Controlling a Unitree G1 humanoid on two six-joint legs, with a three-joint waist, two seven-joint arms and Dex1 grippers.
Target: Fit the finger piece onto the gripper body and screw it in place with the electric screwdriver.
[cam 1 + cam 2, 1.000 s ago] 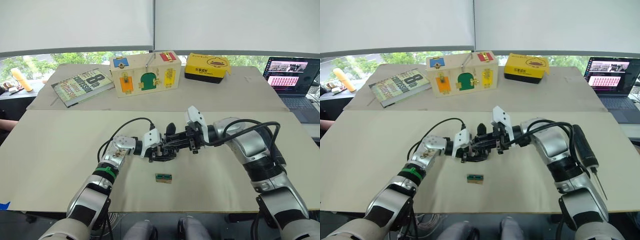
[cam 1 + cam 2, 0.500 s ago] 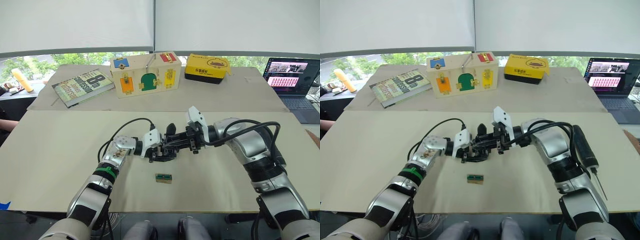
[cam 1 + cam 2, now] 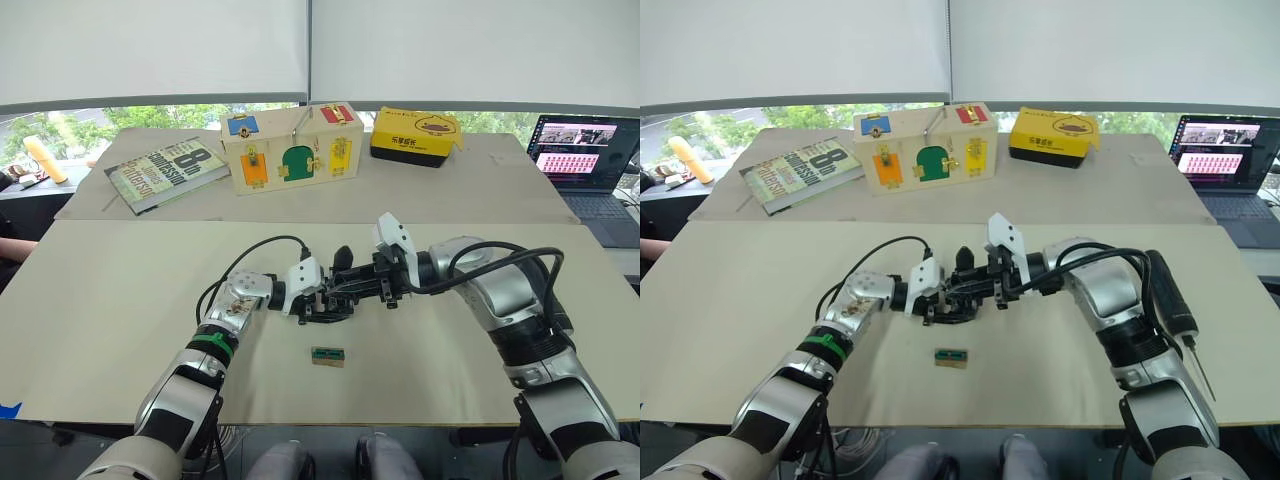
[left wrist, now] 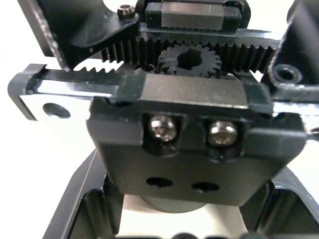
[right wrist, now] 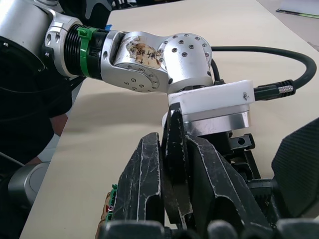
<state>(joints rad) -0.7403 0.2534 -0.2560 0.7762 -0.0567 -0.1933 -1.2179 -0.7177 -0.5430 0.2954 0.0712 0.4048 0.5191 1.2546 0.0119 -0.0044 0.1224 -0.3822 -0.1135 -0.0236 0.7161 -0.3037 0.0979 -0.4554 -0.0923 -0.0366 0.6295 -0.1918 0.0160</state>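
Nothing has shifted in the last second: my left gripper [image 3: 318, 303] still clamps the gripper body [image 4: 194, 149] mid-table while my right gripper [image 5: 172, 164] pinches the finger piece [image 5: 174, 149] against it, so fitting continues and the screwdriver [image 3: 1167, 292] waits.

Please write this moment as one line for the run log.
left gripper: holds gripper body | right gripper: finger piece at body | electric screwdriver: lying on table

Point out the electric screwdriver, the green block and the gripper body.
electric screwdriver [image 3: 1167, 297]: right eye view, middle of its dark barrel.
green block [image 3: 327, 355]: left eye view, its top face.
gripper body [image 4: 192, 149]: left wrist view, black front plate below the two screws.
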